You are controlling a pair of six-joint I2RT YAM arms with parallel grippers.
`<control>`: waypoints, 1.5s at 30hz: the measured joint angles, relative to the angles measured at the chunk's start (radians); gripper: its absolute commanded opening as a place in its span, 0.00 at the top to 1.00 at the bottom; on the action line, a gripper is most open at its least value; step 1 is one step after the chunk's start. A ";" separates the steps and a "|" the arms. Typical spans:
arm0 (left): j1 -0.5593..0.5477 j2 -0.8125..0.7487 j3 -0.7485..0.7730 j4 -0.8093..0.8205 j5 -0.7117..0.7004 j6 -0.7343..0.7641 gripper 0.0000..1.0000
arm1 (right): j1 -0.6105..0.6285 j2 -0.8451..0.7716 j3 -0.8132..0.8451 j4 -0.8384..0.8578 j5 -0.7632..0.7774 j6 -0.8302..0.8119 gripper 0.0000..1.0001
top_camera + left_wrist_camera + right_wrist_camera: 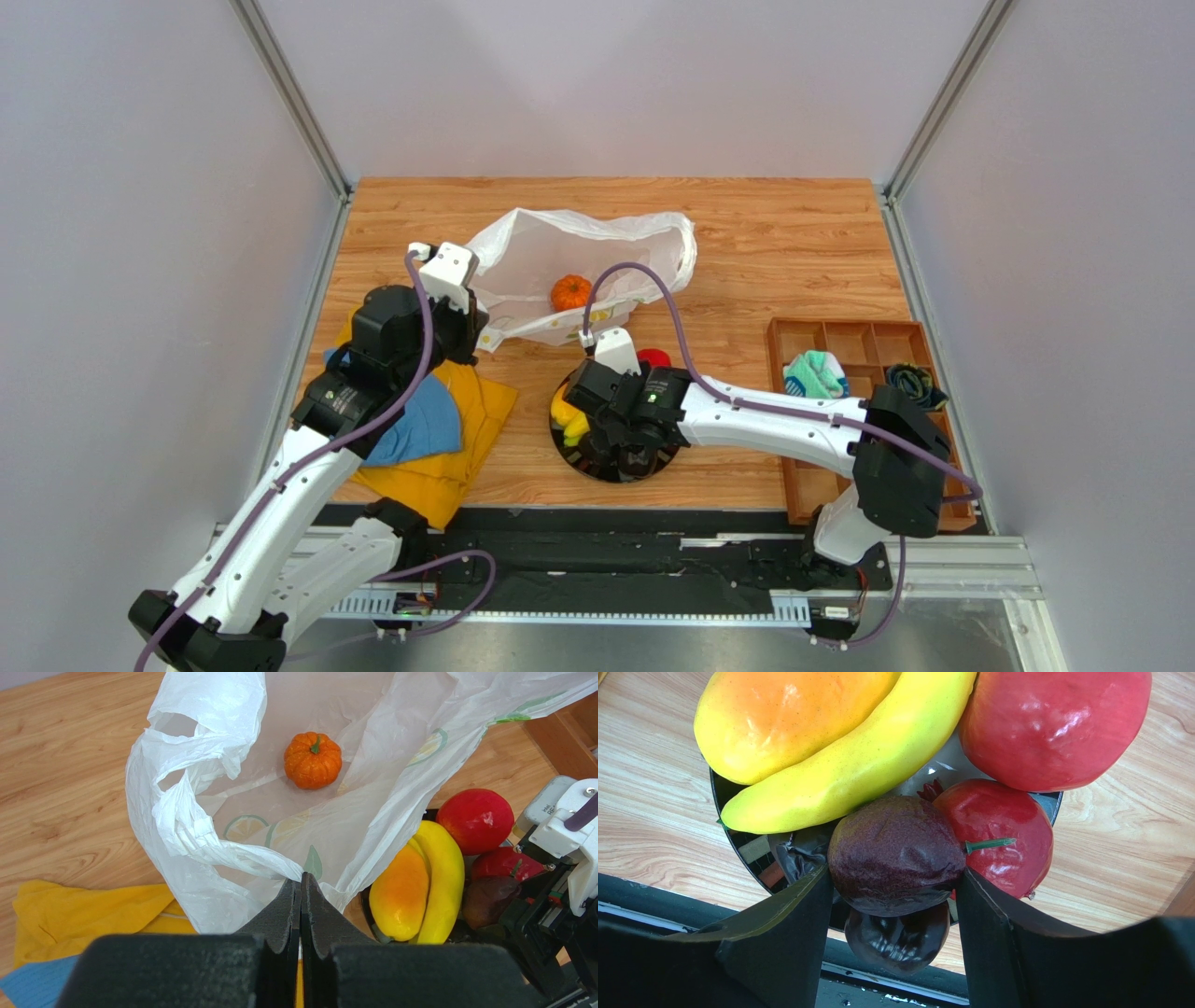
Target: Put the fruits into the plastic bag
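Note:
The plastic bag (589,245) lies open on the table with the ribbed orange fruit (570,291) inside it. My left gripper (470,329) is shut on the bag's near rim (210,833), and the orange fruit (313,760) shows beyond it. The black plate (738,826) holds a mango (787,721), a banana (864,763), two red fruits (1053,724) and dark ones. My right gripper (894,873) is over the plate, with its fingers pressed on both sides of a dark purple fruit (896,854). A second dark fruit (899,941) lies just beneath.
A blue cloth (421,420) lies on a yellow cloth (463,448) under my left arm. A wooden compartment tray (856,350) with rolled fabric items stands at the right. The plate sits near the table's front edge, just in front of the bag.

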 measured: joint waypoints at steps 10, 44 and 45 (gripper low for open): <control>0.000 0.000 0.000 -0.004 -0.001 0.000 1.00 | 0.012 -0.079 -0.026 0.055 -0.022 -0.045 0.57; 0.000 0.000 0.000 -0.016 -0.001 0.000 1.00 | -0.278 0.255 0.563 0.406 -0.399 -0.360 0.54; 0.000 0.000 0.000 -0.016 -0.001 0.000 1.00 | -0.281 0.286 0.576 0.393 -0.398 -0.363 0.53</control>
